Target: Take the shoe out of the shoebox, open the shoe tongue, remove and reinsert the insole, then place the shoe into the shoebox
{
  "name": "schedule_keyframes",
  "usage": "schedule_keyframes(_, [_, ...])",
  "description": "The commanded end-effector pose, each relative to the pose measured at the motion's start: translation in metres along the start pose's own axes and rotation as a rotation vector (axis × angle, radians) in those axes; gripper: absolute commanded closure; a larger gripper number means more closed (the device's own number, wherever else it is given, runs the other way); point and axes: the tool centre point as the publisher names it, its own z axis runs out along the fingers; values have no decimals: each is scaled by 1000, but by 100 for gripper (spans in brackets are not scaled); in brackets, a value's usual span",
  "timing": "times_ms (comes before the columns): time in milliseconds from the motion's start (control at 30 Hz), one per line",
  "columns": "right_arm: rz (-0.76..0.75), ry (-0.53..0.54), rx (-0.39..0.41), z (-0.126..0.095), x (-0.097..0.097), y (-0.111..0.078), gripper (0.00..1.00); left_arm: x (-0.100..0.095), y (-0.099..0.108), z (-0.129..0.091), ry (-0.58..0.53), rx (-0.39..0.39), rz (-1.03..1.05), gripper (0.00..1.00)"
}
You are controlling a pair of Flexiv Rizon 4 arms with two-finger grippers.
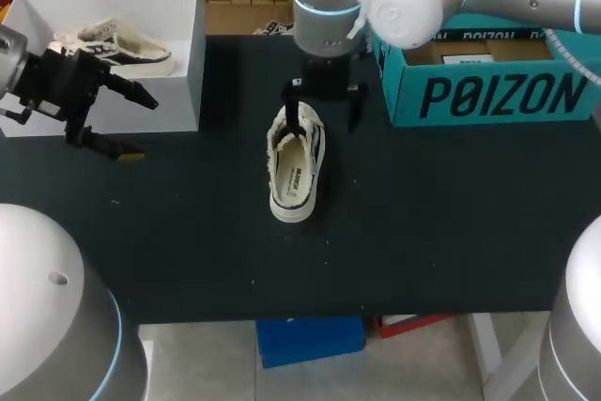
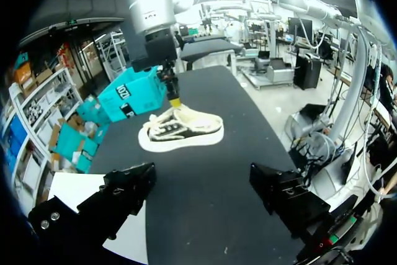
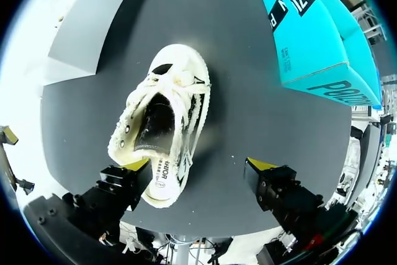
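Observation:
A cream shoe [image 1: 297, 166] with black stripes lies on the black table [image 1: 423, 232], its opening facing up. My right gripper [image 1: 324, 108] hangs open over its far end, one finger at the shoe's edge and the other out over bare table. In the right wrist view the shoe [image 3: 162, 128] lies ahead of the right gripper [image 3: 198, 175], its heel beside one yellow-tipped finger [image 3: 138, 167], and a pale insole [image 3: 155, 125] shows inside. My left gripper [image 1: 122, 124] stands open in front of the white shoebox [image 1: 178, 72], which holds a second shoe [image 1: 117, 44].
A teal box [image 1: 488, 82] stands at the back right, close to the right arm. From the left wrist, the shoe [image 2: 183, 130] lies well ahead of the left gripper [image 2: 201, 184], with the teal box [image 2: 130, 97] beyond it.

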Motion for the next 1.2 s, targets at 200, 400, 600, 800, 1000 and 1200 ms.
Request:
schedule_keyframes(200, [-3,9,11,17,-3,7,35,1,0,0,-2,-2,2,0])
schedule_keyframes(400, [0,11,14,24,-5,9,38,1,0,0,-2,-2,2,0])
schedule_keyframes(600, [-1,22,23,34,0,9,36,1,0,0,-2,-2,2,0])
schedule_keyframes(800, [-10,21,42,46,4,8,35,1,0,0,-2,-2,2,0])
schedule_keyframes(1000, [-11,22,53,56,4,9,36,1,0,0,-2,-2,2,0])
schedule_keyframes(1200, [-14,25,66,65,4,9,36,1,0,0,-2,-2,2,0])
